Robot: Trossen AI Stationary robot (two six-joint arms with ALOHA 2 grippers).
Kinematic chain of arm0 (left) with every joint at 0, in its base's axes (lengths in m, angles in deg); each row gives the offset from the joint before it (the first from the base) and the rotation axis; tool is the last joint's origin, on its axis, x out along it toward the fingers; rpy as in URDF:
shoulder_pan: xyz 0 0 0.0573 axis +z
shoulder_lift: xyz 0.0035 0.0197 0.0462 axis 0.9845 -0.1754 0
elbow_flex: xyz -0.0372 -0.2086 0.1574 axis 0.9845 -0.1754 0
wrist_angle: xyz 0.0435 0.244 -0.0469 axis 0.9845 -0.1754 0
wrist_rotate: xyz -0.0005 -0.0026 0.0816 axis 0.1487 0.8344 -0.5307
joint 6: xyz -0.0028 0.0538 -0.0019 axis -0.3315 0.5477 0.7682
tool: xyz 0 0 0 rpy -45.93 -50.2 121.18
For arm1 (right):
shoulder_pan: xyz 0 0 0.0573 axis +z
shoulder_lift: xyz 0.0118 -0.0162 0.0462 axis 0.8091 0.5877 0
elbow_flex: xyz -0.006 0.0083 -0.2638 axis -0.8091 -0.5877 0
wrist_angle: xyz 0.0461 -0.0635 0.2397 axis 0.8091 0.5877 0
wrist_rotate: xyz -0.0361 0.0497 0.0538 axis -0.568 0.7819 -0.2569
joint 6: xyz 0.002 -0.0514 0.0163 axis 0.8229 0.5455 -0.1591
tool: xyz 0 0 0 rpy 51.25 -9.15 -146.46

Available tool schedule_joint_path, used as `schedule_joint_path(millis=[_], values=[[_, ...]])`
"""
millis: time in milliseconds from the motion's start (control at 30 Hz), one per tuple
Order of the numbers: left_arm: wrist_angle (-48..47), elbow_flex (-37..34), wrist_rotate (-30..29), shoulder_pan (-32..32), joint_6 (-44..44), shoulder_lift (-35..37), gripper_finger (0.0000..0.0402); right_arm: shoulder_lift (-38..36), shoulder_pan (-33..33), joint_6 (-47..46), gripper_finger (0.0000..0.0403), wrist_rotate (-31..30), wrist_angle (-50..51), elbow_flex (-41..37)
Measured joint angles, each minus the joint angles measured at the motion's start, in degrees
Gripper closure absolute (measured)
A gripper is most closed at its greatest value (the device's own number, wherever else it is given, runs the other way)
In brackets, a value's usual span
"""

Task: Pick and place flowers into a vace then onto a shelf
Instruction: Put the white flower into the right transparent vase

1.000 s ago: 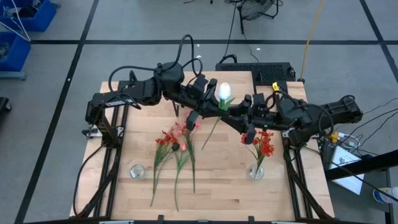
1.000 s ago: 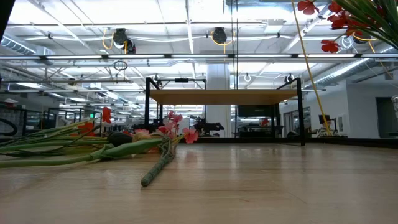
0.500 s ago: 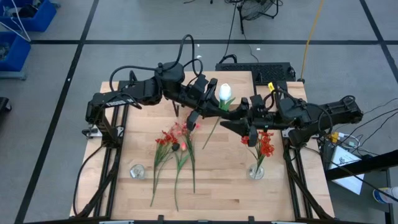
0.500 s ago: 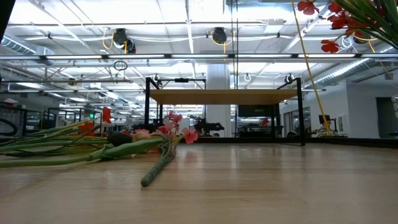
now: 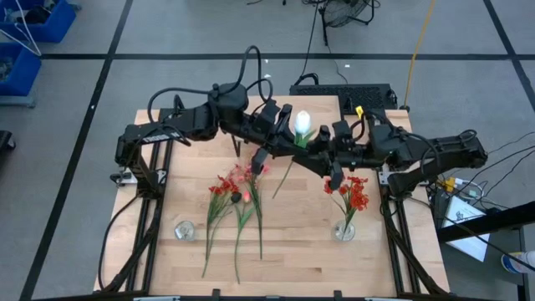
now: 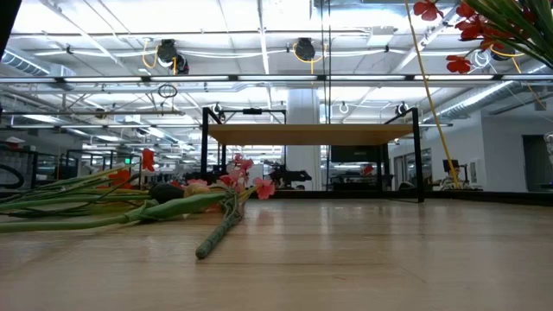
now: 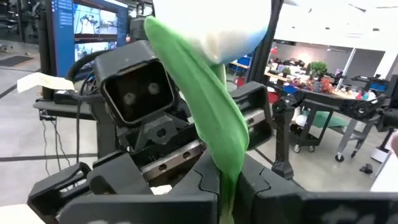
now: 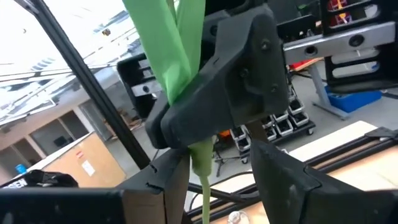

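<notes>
Gripping the white bud stem (image 5: 292, 159), left hand (image 5: 280, 142) meets right hand (image 5: 322, 153).

You get even, bright overhead light in the high view: the tabletop (image 5: 292, 226) is evenly lit, and the arms cast only soft, short shadows on it. In the low view the ceiling lights (image 6: 259, 34) blow out to white glare across the upper part, while the near tabletop surface is soft and out of focus; the shelf (image 6: 311, 134) farther back reads sharp against the bright room. In the left wrist view the white bud (image 7: 217, 25) is overexposed and blurred, so close that its green leaf (image 7: 205, 106) is soft too. In the right wrist view the windows (image 8: 50, 43) glare white, and the near tool fingers (image 8: 280, 180) are blurred.
</notes>
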Motion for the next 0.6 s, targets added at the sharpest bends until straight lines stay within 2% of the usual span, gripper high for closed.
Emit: schedule_joint_path(millis=[100,200,433,600], values=[[-0.2,0.0,-0.3,0.0,-0.2,0.0,0.0366,0.6,-0.7,0.6,0.0246,0.0,-0.5,0.0],[-1.0,0.0,-0.5,0.0,0.1,0.0,0.0355,0.8,-0.9,1.2,0.0267,0.0,-0.3,0.0],[-1.5,0.0,-0.9,0.0,0.8,-0.1,0.0377,1.4,-1.0,6.3,0.0386,0.2,-0.4,0.0],[-1.5,0.0,-4.7,0.0,0.6,-0.1,0.0385,1.2,-0.9,7.7,0.0394,-1.8,-0.2,0.0]])
